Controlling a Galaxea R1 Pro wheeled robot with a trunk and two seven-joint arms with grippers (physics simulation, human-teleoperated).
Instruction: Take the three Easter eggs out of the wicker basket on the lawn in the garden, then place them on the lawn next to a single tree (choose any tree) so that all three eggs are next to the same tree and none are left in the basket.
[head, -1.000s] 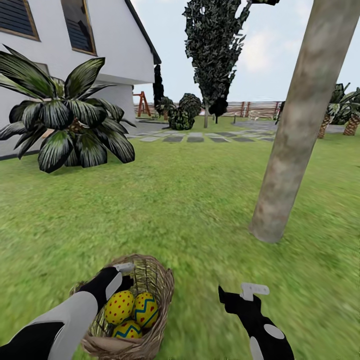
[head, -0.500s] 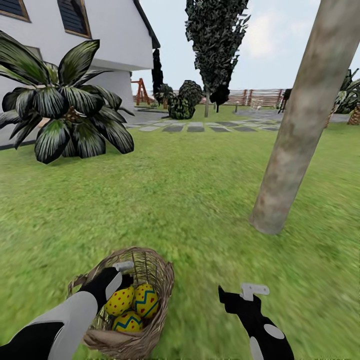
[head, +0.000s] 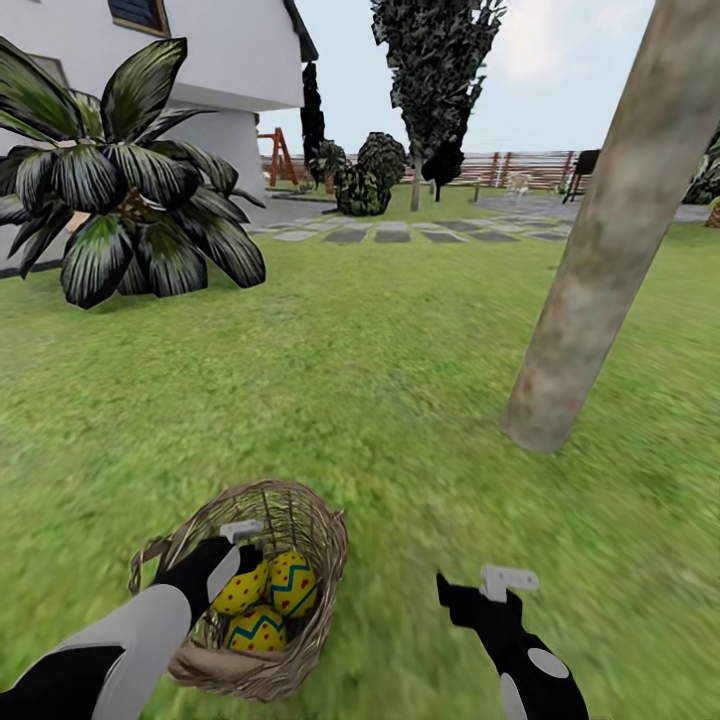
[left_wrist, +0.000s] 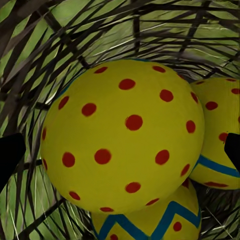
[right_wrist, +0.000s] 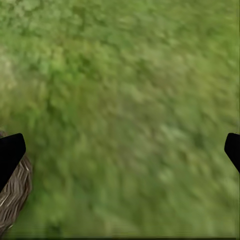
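1. Head view: the wicker basket (head: 262, 590) sits on the lawn (head: 380, 360), holding three Easter eggs (head: 262, 598); the tree (head: 600, 250) stands well apart.
2. Left wrist view: the left gripper (left_wrist: 120, 150), fingers spread, flanks the dotted egg (left_wrist: 122, 135).
3. Right wrist view: the right gripper (right_wrist: 120, 150), fingers apart, hangs over grass beside the basket.

lawn (head: 380, 360) | on it: wicker basket (head: 310, 650), tree (head: 590, 290), palm shrub (head: 130, 200), paving slabs (head: 390, 237)

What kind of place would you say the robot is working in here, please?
Most likely a home garden: a green lawn beside a white house, with a tree trunk, stone paving slabs and a slatted wooden fence behind.
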